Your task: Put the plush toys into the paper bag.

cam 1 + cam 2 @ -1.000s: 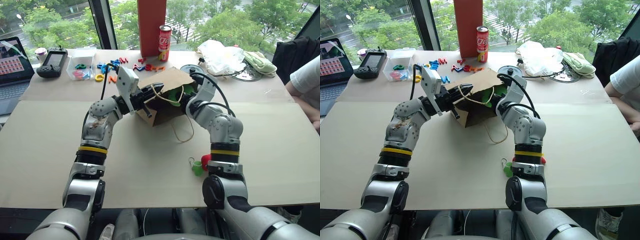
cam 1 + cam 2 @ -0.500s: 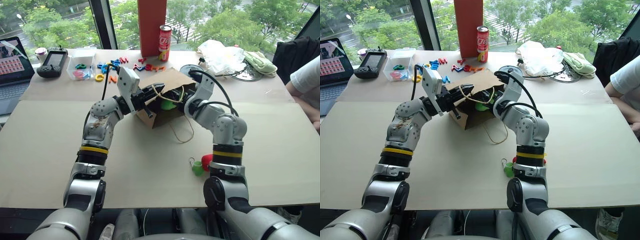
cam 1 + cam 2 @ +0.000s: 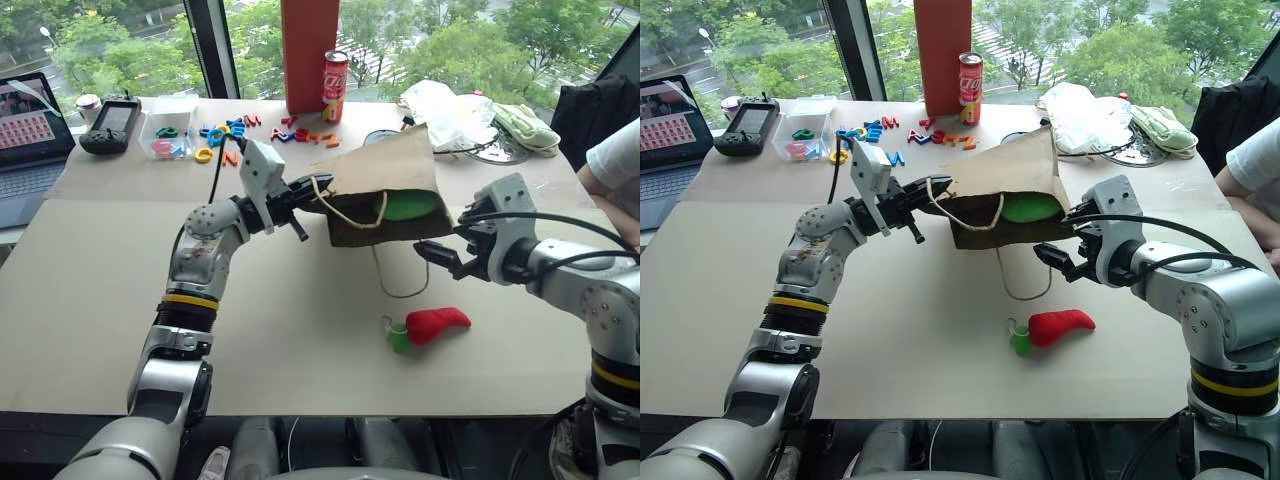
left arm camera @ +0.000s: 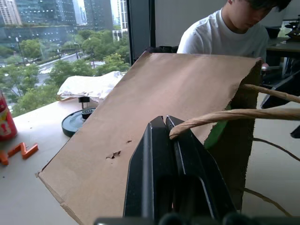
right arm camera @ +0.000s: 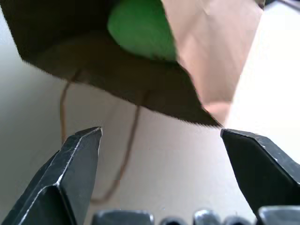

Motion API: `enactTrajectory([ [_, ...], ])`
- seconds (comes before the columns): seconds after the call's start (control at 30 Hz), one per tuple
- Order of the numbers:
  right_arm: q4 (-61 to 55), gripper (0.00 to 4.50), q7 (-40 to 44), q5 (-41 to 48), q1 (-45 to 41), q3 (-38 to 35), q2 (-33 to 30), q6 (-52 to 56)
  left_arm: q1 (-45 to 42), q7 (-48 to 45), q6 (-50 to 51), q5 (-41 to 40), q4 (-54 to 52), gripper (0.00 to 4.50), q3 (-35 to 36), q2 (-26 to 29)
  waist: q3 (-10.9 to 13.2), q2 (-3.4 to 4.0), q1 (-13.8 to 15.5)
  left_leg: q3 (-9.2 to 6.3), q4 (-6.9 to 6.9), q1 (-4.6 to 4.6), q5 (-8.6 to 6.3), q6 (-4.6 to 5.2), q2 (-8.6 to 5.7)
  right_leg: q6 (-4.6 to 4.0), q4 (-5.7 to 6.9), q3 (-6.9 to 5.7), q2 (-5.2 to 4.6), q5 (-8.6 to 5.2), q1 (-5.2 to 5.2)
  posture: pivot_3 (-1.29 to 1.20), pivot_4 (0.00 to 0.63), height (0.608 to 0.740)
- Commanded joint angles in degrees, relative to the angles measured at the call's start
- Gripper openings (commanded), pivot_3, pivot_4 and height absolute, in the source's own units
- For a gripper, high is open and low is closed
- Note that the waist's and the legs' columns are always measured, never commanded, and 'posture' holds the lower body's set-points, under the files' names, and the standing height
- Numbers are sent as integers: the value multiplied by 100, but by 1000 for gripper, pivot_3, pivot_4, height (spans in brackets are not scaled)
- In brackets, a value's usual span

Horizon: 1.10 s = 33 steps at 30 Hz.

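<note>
The paper bag (image 3: 385, 190) hangs on its side above the table (image 3: 100, 300), with its open mouth facing the robot. The round green plush toy (image 3: 408, 206) sits inside the bag, just behind the mouth. The red chili plush toy (image 3: 435, 322) lies flat on the table in front of the bag, a little apart from it. Its green cap (image 3: 398, 338) points toward the robot's left, with a small key ring (image 3: 383, 321) beside it.

The left arm reaches forward and bends to the right. The left gripper (image 3: 298, 195) is pressed together and pinches one loop handle (image 4: 220, 117) of the bag at the left side of the mouth. The other handle (image 3: 395, 275) hangs down loose on the table.

The right arm comes in from the right side. The right gripper (image 3: 438, 256) has its fingers (image 5: 77, 159) spread wide with nothing between them. It hangs just in front of the bag's right corner, pointing at the mouth, and does not touch the bag.

Behind the bag stand a tall red box (image 3: 308, 50) and a red soda can (image 3: 334, 85). Colourful plastic letters (image 3: 225, 135) lie to their left, and some sit in a clear tub (image 3: 165, 138). A white plastic bag (image 3: 445, 105) and a pale green cloth (image 3: 520, 125) lie to the right. A laptop (image 3: 30, 140) is at the far left. A person's sleeve (image 3: 615, 160) shows at the right edge.
</note>
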Motion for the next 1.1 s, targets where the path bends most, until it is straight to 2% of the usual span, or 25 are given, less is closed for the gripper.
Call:
enactTrajectory([
  [0.03,-315,4492,-136,231,-264,137,574,34,-75,-29,-109,-56,-124,0,-12,-73,0,0,20,-25,1,0,0,0,-20,1,2,0,-1,0,4,0,150,740],
  [0.13,-372,4492,-292,216,-330,215,922,117,-59,-43,-94,-42,-166,0,-8,-67,0,0,67,-67,9,-8,1,1,-41,3,8,0,-1,1,2,0,150,740],
  [0.23,-406,4492,-281,122,-239,192,722,150,-36,-56,-83,-42,-205,0,2,-29,0,0,123,-72,9,-18,0,2,-48,6,0,2,-2,1,2,0,150,740],
  [0.4,-648,4492,382,-34,176,319,-823,-38,4,-66,-91,-46,-226,0,11,18,1,1,223,-66,11,-34,-13,25,-60,21,-18,2,-8,-6,8,0,150,740],
  [0.53,-937,4492,1234,-126,670,503,-2136,-385,51,-68,-107,-37,-250,0,-17,-1,3,6,230,-79,13,-37,-18,34,-64,26,-24,8,-9,-10,7,0,150,740],
  [0.67,-1297,4492,1756,-410,1176,1151,-2913,-844,85,-50,-95,-33,-297,0,-43,-49,3,5,201,-97,14,-28,-19,35,-62,28,-25,13,-5,-11,16,0,150,740],
  [0.73,-1348,4492,1847,-635,1288,1511,-3051,-1048,86,-33,-87,-29,-311,0,-49,-76,3,5,186,-99,18,-24,-19,35,-62,28,-20,16,-5,-11,17,0,150,740],
  [0.9,-1071,4492,1657,-1426,1124,2541,-2827,-1347,128,6,-50,-29,-390,0,-74,-117,3,5,164,-100,28,-19,-18,35,-64,29,-12,20,-6,-10,20,0,150,740],
  [1.03,-994,4492,1659,-1758,1076,2903,-2694,-1352,142,35,-36,-35,-416,0,-75,-123,3,5,176,-101,28,-21,-18,35,-64,29,-12,20,-5,-11,18,0,150,740],
  [1.1,-944,3992,1616,-1799,1075,2888,-2525,-1319,146,68,-21,-37,-442,0,-83,-140,3,5,179,-100,28,-21,-18,35,-64,29,-13,19,-5,-11,19,0,150,740],
])
